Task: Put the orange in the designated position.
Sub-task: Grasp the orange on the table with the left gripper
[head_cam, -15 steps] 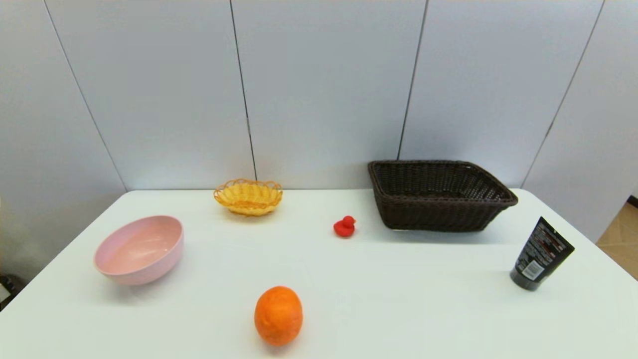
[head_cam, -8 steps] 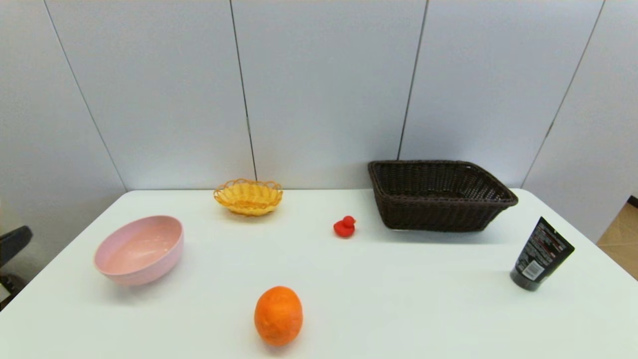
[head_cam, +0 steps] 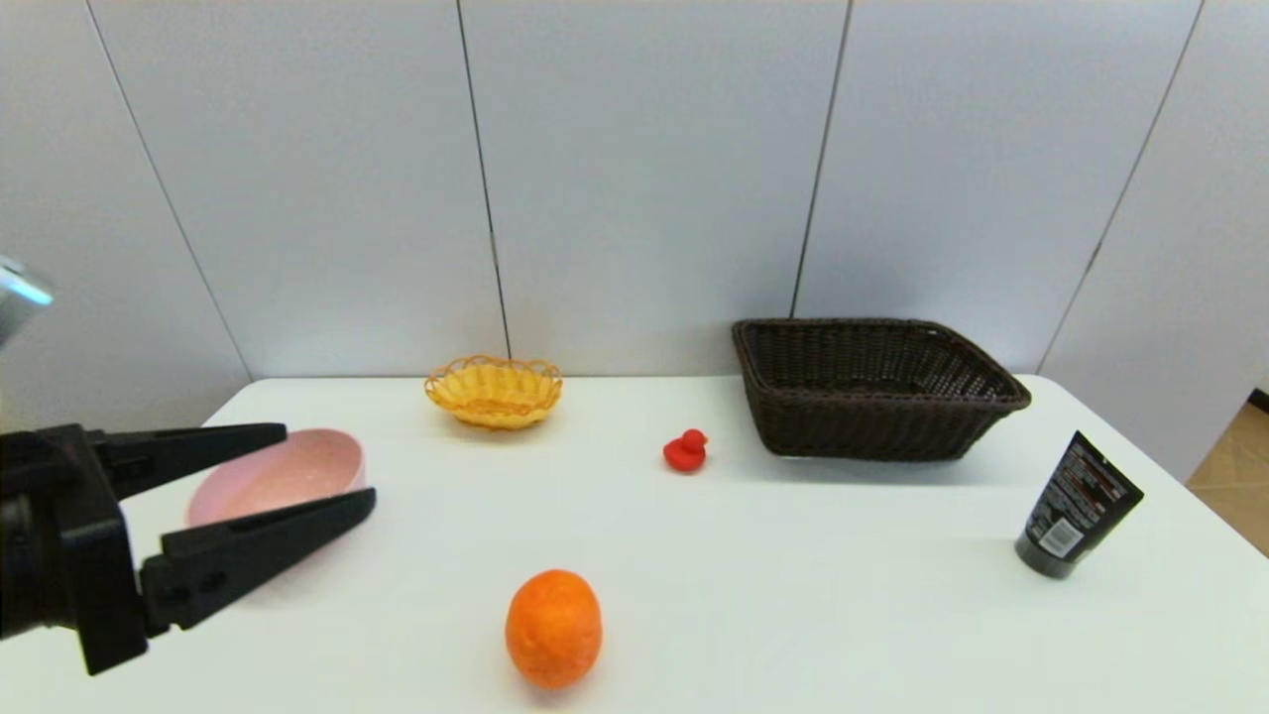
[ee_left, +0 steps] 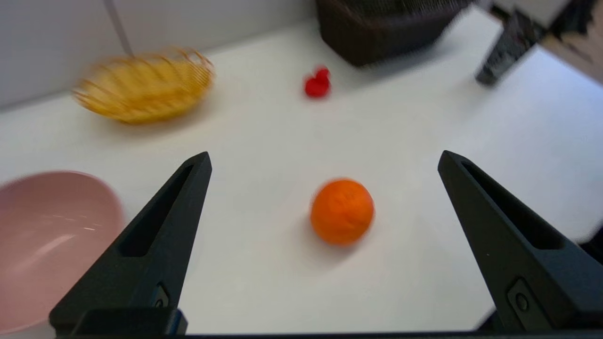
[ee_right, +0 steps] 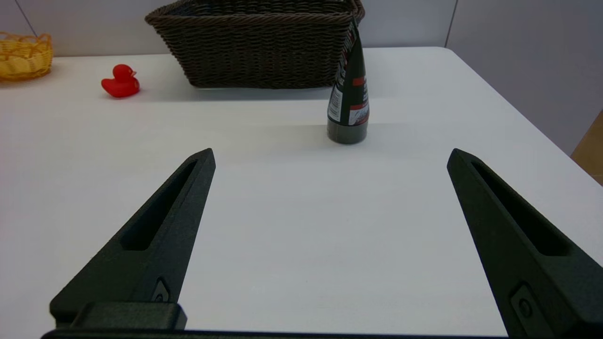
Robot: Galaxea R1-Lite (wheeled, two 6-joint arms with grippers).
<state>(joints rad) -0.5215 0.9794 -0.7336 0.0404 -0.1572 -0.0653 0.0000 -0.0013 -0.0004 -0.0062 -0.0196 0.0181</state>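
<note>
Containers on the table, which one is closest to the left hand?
The pink bowl: the open left hand hovers right in front of it, while the yellow basket and brown basket sit farther back.

White table [head_cam: 813, 595] with rounded corners, pale grey panelled wall [head_cam: 644, 178] right behind it, thin dark vertical seams between the panels, strip of tan tiled floor [head_cam: 1234, 476] at right, soft even light
</note>
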